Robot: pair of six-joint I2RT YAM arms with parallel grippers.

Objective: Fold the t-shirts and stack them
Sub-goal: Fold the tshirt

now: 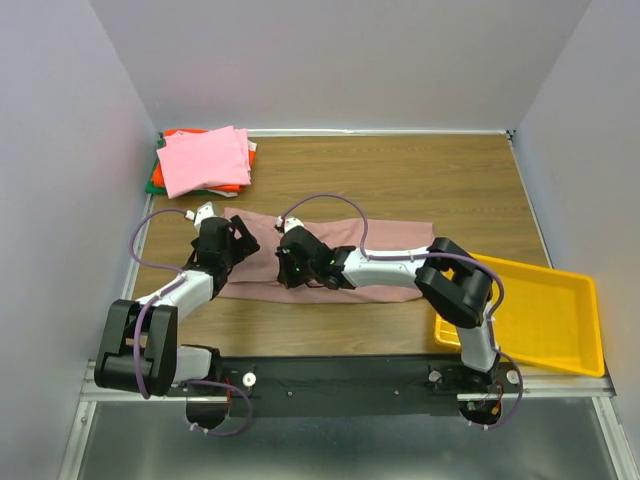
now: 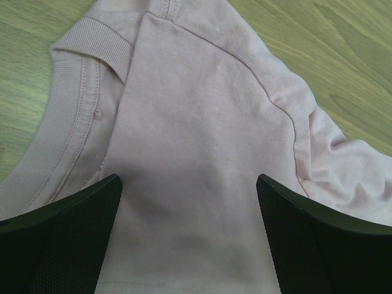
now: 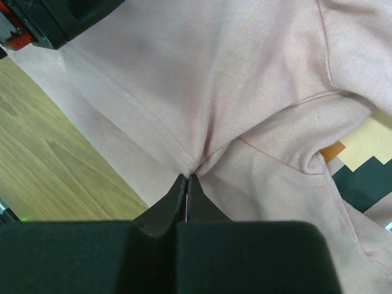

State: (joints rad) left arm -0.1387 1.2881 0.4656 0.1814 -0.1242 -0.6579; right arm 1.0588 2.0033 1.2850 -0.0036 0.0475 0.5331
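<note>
A mauve-pink t-shirt lies spread across the middle of the table. My left gripper is open above its collar end; its fingers straddle flat cloth next to the ribbed collar. My right gripper is shut on a pinch of the mauve-pink shirt at a hemmed edge, with the pixel print showing at right. A stack of folded tees, bright pink on top of orange-red and green, sits at the far left corner.
A yellow plastic tray sits at the near right edge of the table. The two grippers are close together over the shirt's left part. Grey walls stand around the wooden table.
</note>
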